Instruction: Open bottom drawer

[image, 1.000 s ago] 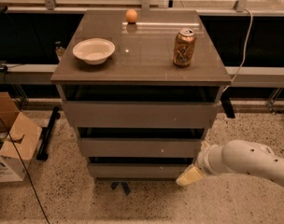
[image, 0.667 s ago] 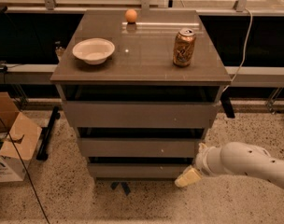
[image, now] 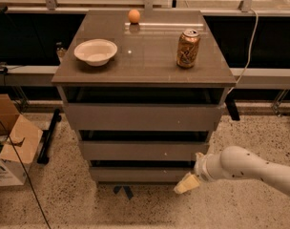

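The grey-brown cabinet has three handleless drawers. The bottom drawer (image: 138, 174) is the slimmest front, just above the floor, and it sits about flush with the fronts above. My gripper (image: 187, 182), cream-tipped on a white arm (image: 250, 166), reaches in from the right. It is low, at the right end of the bottom drawer's front, close to or touching its lower right corner. Whether it touches is not clear.
On the cabinet top (image: 145, 56) stand a white bowl (image: 95, 51), an orange ball (image: 134, 16) and a soda can (image: 188, 48). An open cardboard box (image: 9, 147) sits on the speckled floor at the left. A black bar (image: 48, 135) leans beside the cabinet.
My gripper has shifted slightly left towards the bottom drawer's right end. The drawers and the things on top have not moved.
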`<action>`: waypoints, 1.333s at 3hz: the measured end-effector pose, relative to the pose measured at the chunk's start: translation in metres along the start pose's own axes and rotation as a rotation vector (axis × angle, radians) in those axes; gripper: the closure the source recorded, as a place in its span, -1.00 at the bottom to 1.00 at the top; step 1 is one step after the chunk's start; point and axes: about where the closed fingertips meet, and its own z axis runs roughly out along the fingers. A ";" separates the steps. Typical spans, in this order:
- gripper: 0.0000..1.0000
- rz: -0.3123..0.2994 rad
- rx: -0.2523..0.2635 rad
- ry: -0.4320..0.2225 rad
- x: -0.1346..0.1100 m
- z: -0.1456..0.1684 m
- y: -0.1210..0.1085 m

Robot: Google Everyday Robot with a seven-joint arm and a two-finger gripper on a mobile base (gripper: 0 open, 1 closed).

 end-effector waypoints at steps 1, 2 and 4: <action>-1.00 0.045 -0.045 -0.022 0.012 0.031 -0.006; -1.00 0.044 -0.045 -0.022 0.012 0.031 -0.006; -1.00 0.005 -0.036 0.055 0.030 0.062 -0.008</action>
